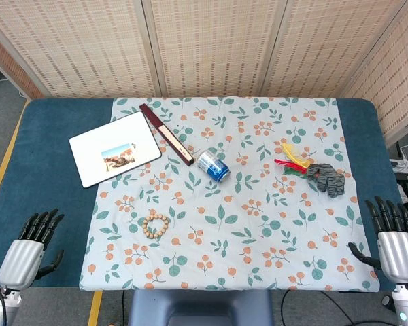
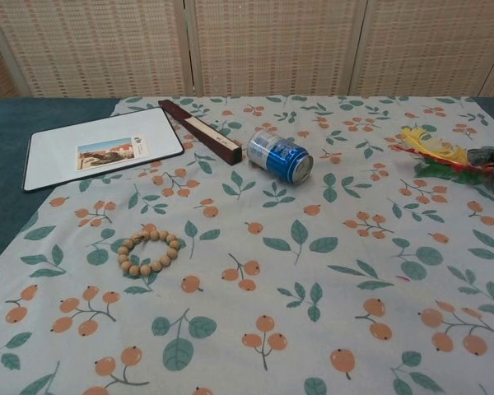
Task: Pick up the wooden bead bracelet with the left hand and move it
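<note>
The wooden bead bracelet (image 1: 156, 225) lies flat on the floral cloth, left of centre near the front; the chest view shows the bracelet (image 2: 148, 252) as a ring of pale round beads. My left hand (image 1: 28, 248) hovers at the table's front left corner over the blue surface, well left of the bracelet, fingers apart and holding nothing. My right hand (image 1: 394, 242) is at the front right corner, fingers apart, also holding nothing. Neither hand appears in the chest view.
A white board with a picture (image 1: 115, 148) lies at the back left, a dark folded fan (image 1: 166, 134) beside it. A blue can (image 1: 213, 166) lies on its side mid-table. Coloured feathers (image 1: 292, 161) and a grey glove (image 1: 327, 178) sit at the right.
</note>
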`<action>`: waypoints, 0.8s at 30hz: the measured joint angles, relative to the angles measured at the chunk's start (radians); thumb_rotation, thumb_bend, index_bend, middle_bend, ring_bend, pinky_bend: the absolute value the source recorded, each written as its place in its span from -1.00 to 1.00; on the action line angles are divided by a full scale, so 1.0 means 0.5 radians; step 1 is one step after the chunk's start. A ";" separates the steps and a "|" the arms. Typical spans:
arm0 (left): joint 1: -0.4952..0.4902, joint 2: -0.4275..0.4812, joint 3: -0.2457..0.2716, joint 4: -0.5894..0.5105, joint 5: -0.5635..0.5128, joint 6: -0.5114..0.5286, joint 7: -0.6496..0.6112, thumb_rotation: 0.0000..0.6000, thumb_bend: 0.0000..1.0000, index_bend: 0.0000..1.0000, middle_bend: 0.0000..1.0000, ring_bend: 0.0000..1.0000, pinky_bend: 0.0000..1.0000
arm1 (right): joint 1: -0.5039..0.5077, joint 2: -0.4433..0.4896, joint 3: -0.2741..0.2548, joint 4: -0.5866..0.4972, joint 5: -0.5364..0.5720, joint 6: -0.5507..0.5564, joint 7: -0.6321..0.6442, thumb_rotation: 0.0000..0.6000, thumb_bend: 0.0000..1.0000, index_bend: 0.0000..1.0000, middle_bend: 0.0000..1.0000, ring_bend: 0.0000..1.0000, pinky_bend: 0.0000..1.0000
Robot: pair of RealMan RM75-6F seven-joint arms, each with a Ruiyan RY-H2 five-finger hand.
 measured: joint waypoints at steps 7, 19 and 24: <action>-0.032 -0.031 0.044 -0.008 0.171 0.017 -0.094 1.00 -0.06 -0.83 -0.71 -0.96 -1.00 | -0.025 0.008 0.038 -0.017 -0.012 -0.026 0.007 0.32 -0.70 -1.00 -1.00 -1.00 -1.00; -0.338 -0.555 0.001 0.083 0.295 -0.484 0.323 1.00 -0.06 -0.55 -0.43 -0.77 -1.00 | -0.048 0.037 0.075 -0.013 -0.030 -0.093 0.089 0.33 -0.70 -1.00 -1.00 -1.00 -1.00; -0.448 -0.801 -0.073 0.221 0.185 -0.635 0.400 1.00 -0.06 -0.53 -0.41 -0.75 -1.00 | -0.062 0.065 0.090 -0.034 -0.010 -0.114 0.109 0.32 -0.70 -1.00 -1.00 -1.00 -1.00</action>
